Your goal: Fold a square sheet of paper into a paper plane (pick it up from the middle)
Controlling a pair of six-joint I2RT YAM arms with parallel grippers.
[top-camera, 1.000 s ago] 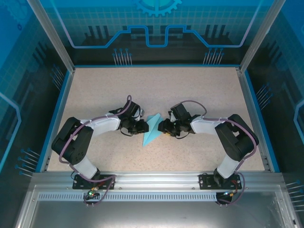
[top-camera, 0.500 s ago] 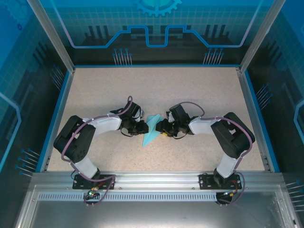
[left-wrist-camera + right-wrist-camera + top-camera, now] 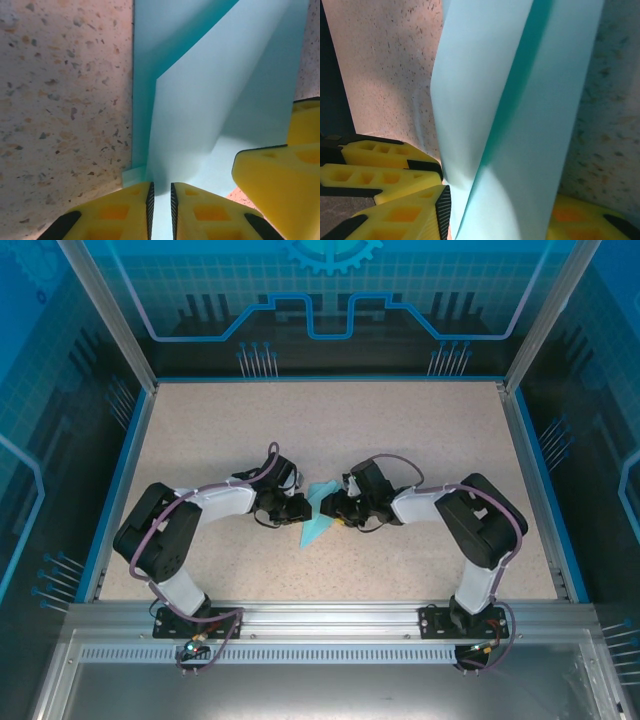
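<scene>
The square sheet of paper [image 3: 318, 518] lies mid-table, folded into a narrow, pointed cyan paper plane shape, its tip toward the near edge. My left gripper [image 3: 298, 508] meets it from the left. In the left wrist view, the left gripper [image 3: 160, 189] is part open over the paper [image 3: 200, 110]. My right gripper [image 3: 333, 510] comes from the right. Its jaws stand apart in the right wrist view [image 3: 501, 197], with upright flaps of paper [image 3: 485, 90] between them, so it is open. The two grippers almost touch.
The speckled beige table [image 3: 330, 430] is walled by a blue rim and aluminium posts [image 3: 105, 315]. Both arms bend inward from their bases on the near rail [image 3: 320, 620]. In the left wrist view, a yellow right finger [image 3: 280, 185] crowds in close beside my left jaws.
The right arm has slid left, pushing its gripper further onto the paper. The paper's top edge has kept its shape. The left jaws have narrowed a little.
</scene>
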